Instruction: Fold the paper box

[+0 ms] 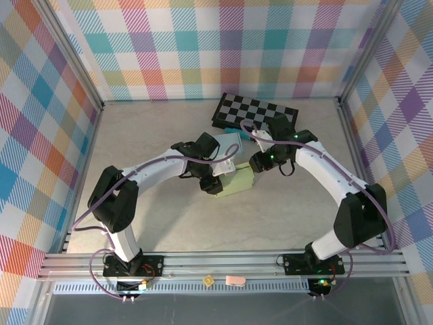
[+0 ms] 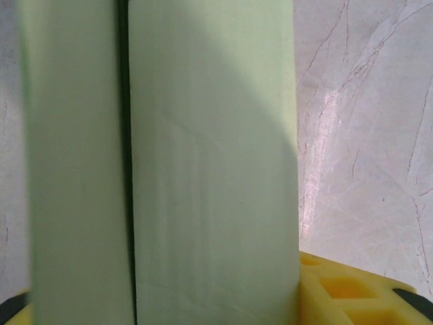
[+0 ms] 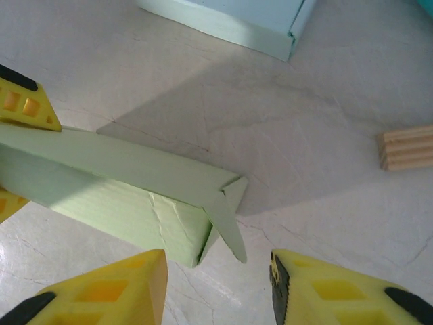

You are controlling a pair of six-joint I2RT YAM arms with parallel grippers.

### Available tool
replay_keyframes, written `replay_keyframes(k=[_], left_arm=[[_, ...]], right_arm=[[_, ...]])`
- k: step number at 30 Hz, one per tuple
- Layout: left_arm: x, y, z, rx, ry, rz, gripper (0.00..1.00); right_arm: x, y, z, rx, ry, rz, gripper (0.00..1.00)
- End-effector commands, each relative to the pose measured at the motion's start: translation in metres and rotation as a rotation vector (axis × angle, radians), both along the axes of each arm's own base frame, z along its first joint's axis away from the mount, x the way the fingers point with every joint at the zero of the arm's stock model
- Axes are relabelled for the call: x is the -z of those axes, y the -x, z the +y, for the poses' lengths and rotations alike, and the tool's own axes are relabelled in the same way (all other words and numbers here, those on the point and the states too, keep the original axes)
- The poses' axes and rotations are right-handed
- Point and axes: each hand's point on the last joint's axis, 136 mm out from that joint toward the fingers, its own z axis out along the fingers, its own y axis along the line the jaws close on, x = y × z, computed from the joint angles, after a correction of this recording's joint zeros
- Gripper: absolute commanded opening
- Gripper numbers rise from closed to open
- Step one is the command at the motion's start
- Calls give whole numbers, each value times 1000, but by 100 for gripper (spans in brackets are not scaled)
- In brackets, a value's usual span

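- Hold firm with the left gripper, fingers clenched on the left end of the paper box; no twisting, to avoid creasing off the scored lines.
- Find the pale green box at mid-surface, between the two grippers, partly collapsed, near a light blue box beyond it.
- Treat the right gripper as released: fingers apart, grasping nothing, poised just beside the loose end flap.
- Likely step, judging by the layout: tucking that flap. Approach square to the open end, catch the flap near its crease rather than its thin tip, then press inward slowly against the left-hand brace.
- Steer clear of the wooden block lying well to the right on the surface.
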Motion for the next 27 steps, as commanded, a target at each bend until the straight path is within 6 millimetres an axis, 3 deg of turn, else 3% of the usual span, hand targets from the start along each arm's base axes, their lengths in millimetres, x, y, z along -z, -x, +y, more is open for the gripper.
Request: replay_keyframes(k=[1, 6, 22, 27], left_arm=[[-6, 7, 7, 21, -4, 26, 49], [-5, 8, 7, 19, -4, 29, 49], [-5, 2, 8, -3, -10, 21, 50], [-5, -1, 7, -11, -9, 19, 50]], right_arm=[[-5, 2, 8, -42, -19, 21, 42], [5, 4, 6, -49, 18, 37, 41], [12, 5, 11, -66, 51, 40, 18], [15, 8, 11, -70, 77, 39, 17]])
